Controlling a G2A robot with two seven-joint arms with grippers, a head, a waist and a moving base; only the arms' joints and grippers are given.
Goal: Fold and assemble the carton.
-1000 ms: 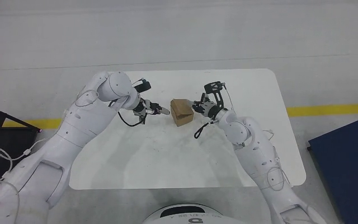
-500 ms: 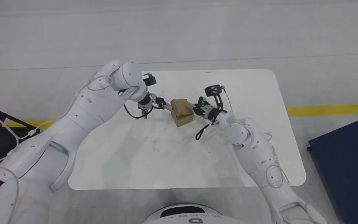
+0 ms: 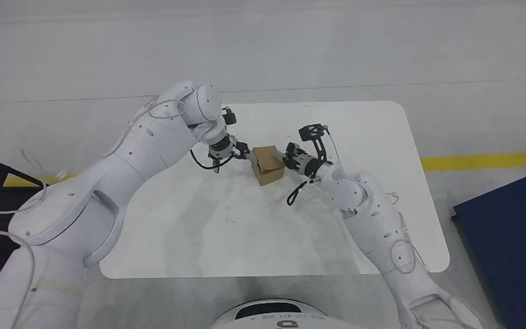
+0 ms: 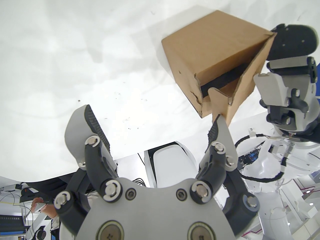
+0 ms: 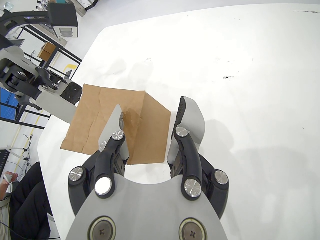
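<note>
I saw a big white table. From above, a small brown carton sat on it, a little toward 12 o'clock from the middle. The carton was a box shape, and it was not shut all the way.

The left gripper was at the carton's 9 o'clock side. Its two fingers were spread wide apart and held nothing. One fingertip touched a loose flap that stuck out of the box.

The right gripper was at the carton's 3 o'clock side. Its fingers were about half open, with a corner of the carton between them. I could not tell if they squeezed it.

The left wrist camera looked at the open end. There was a dark gap there, too dark to see what was inside, and a small tear on the edge. The right wrist camera looked at the closed sides, which were wrinkled.
</note>
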